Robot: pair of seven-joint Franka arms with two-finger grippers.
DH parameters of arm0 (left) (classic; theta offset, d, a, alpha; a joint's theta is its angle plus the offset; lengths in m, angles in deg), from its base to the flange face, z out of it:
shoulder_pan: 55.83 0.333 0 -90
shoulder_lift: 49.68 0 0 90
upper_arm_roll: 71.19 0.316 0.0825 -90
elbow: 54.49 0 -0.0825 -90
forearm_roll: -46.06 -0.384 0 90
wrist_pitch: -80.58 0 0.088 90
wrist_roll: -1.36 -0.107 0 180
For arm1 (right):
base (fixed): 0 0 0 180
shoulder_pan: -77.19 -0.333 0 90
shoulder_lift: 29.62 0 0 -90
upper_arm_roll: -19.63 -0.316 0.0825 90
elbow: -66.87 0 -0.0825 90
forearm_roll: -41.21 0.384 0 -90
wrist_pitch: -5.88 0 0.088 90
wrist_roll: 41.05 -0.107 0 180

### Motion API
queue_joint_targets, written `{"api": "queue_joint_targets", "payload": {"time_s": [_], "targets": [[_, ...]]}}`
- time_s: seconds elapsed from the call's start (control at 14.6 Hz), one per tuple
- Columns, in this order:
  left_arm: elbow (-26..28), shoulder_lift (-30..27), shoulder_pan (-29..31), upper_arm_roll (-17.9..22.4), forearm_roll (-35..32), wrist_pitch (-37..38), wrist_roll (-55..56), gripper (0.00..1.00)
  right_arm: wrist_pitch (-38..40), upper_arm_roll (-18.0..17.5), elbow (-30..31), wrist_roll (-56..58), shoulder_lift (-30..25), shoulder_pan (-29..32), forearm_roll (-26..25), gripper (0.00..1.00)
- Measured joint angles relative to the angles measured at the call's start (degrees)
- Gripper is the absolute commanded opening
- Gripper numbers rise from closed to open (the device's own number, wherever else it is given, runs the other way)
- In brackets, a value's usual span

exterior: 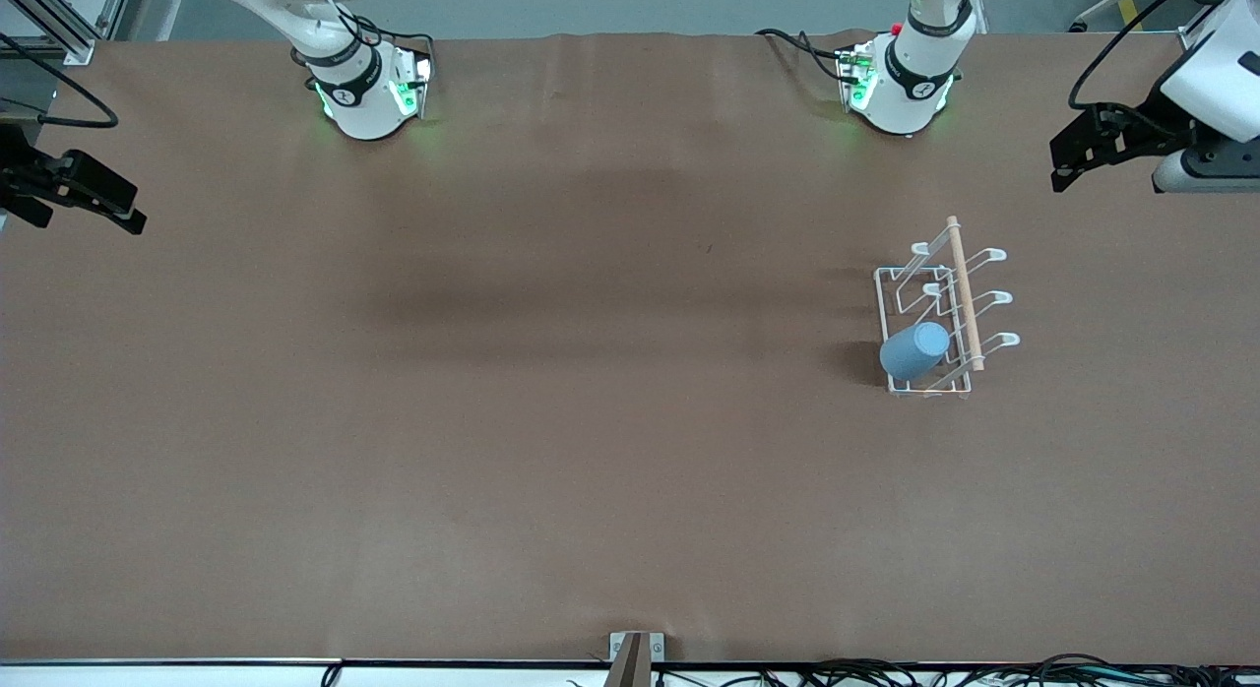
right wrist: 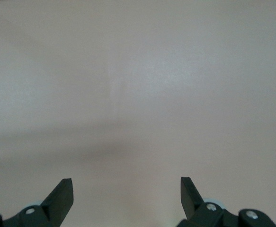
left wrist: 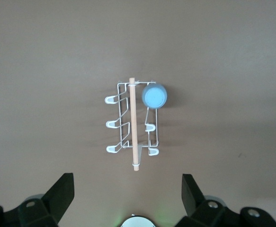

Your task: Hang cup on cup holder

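The light-blue cup (exterior: 915, 350) sits upside down and tilted over a prong of the white wire cup holder (exterior: 964, 293), at the holder's end nearest the front camera. In the left wrist view the cup (left wrist: 154, 95) shows its flat bottom beside the holder's wooden rod (left wrist: 134, 123). My left gripper (exterior: 1058, 167) is open and empty, high over the table's edge at the left arm's end, well apart from the holder; its fingers frame the holder and the cup in its wrist view (left wrist: 127, 187). My right gripper (exterior: 94, 215) is open and empty, waiting over the right arm's end (right wrist: 127, 189).
The brown table (exterior: 551, 421) bears only the holder and the cup on it. The two arm bases (exterior: 369, 87) (exterior: 901, 82) stand along the edge farthest from the front camera. Cables and a small bracket (exterior: 635, 653) lie at the nearest edge.
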Motion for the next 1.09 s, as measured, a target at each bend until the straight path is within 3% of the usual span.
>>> {"api": "queue_joint_targets", "payload": {"time_s": [0.34,1.09], "targets": [[7.2,-4.8,-1.2,1.5,0.7,-2.4,3.2,1.0,0.0,0.0,0.0,0.0,0.0,0.0,0.0,1.0],[6.7,-2.8,-1.3,1.7,0.7,-3.5,2.9,1.0,0.0,0.0,0.0,0.0,0.0,0.0,0.0,1.0]]}}
